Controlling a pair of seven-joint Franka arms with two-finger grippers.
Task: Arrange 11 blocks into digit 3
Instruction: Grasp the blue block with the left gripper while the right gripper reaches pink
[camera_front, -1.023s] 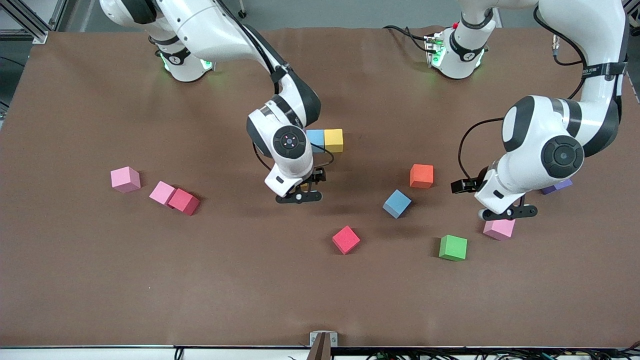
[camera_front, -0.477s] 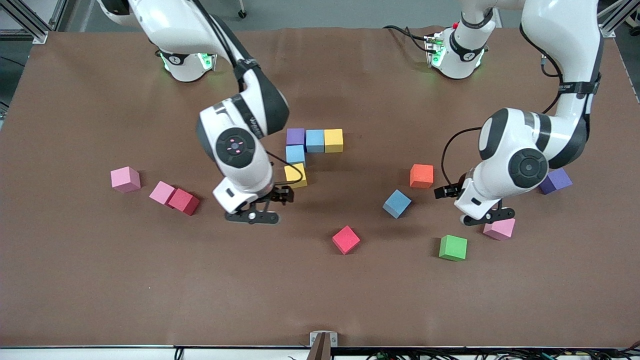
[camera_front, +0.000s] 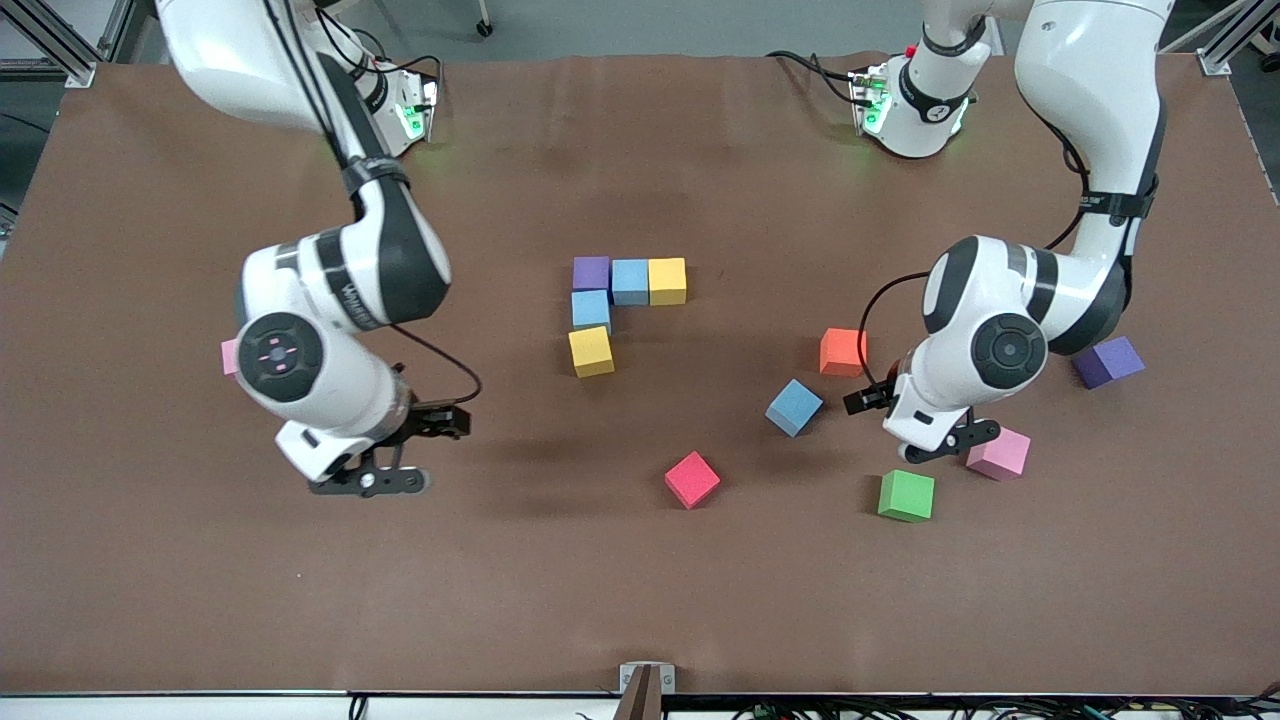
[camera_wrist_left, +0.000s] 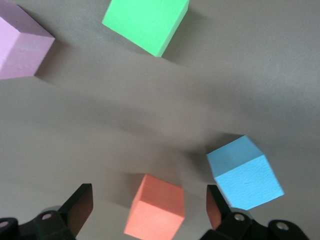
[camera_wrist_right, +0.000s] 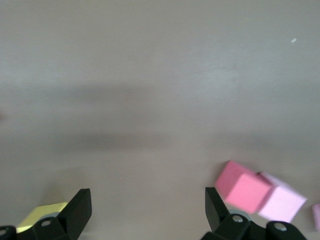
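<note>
Five blocks stand joined mid-table: purple (camera_front: 591, 272), light blue (camera_front: 630, 281) and yellow (camera_front: 667, 281) in a row, with light blue (camera_front: 591, 309) and yellow (camera_front: 591, 351) running nearer the camera from the purple end. My right gripper (camera_front: 366, 482) (camera_wrist_right: 147, 207) hangs open and empty over the table near a red block (camera_wrist_right: 242, 190) and a pink one (camera_wrist_right: 282, 202). My left gripper (camera_front: 945, 437) (camera_wrist_left: 147, 207) is open in the air, and the orange block (camera_front: 843, 351) (camera_wrist_left: 155, 207) shows between its fingers, lower down on the table.
Loose on the cloth lie a blue block (camera_front: 794, 406), a red one (camera_front: 692, 479), a green one (camera_front: 906, 495), a pink one (camera_front: 998, 453) and a purple one (camera_front: 1108, 361). Another pink block (camera_front: 229, 357) peeks out from under the right arm.
My right gripper has swung away from the yellow block at the joined group toward the right arm's end of the table. My left gripper has shifted toward the orange and blue blocks.
</note>
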